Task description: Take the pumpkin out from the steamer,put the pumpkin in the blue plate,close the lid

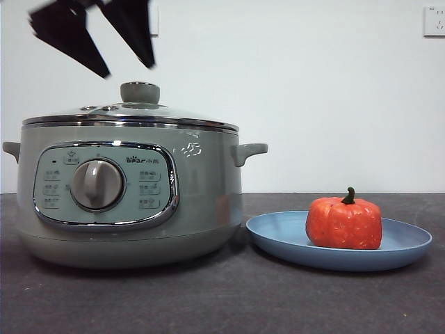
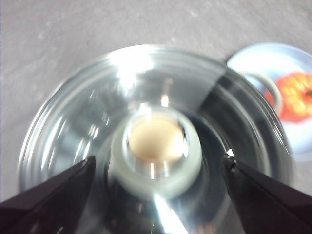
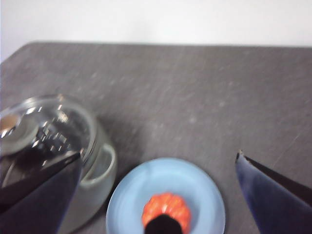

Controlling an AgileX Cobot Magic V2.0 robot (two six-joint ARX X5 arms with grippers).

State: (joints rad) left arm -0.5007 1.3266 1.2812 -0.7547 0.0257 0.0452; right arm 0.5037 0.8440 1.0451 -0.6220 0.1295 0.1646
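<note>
Front view, nearest to farthest. The dark table (image 1: 229, 299) carries the blue plate (image 1: 278, 240) at the right, with the pumpkin (image 1: 343, 222) sitting upright in it, its green stem (image 1: 348, 195) pointing up. Just beside the plate, at the left, stands the steamer (image 1: 208, 209); its control panel (image 1: 149, 184) with the grey dial (image 1: 97, 184) faces the camera, and a side handle (image 1: 249, 151) reaches toward the plate. The lid (image 1: 174, 115) rests closed on the steamer's rim, its knob (image 1: 140, 92) on top. Above the knob and a little to its left, the left gripper (image 1: 128, 69) hangs with its two black jaws spread apart, touching nothing. Behind everything is a white wall (image 1: 313, 90) with a socket (image 1: 434, 21) at the upper right.

Left wrist view: the left gripper's jaws stand open on either side of the knob, clear of it; the picture is blurred.

Right wrist view: the right gripper (image 3: 158, 158) is held above the plate and pumpkin, its jaws wide open and empty, with the steamer's lid off to one side.
</note>
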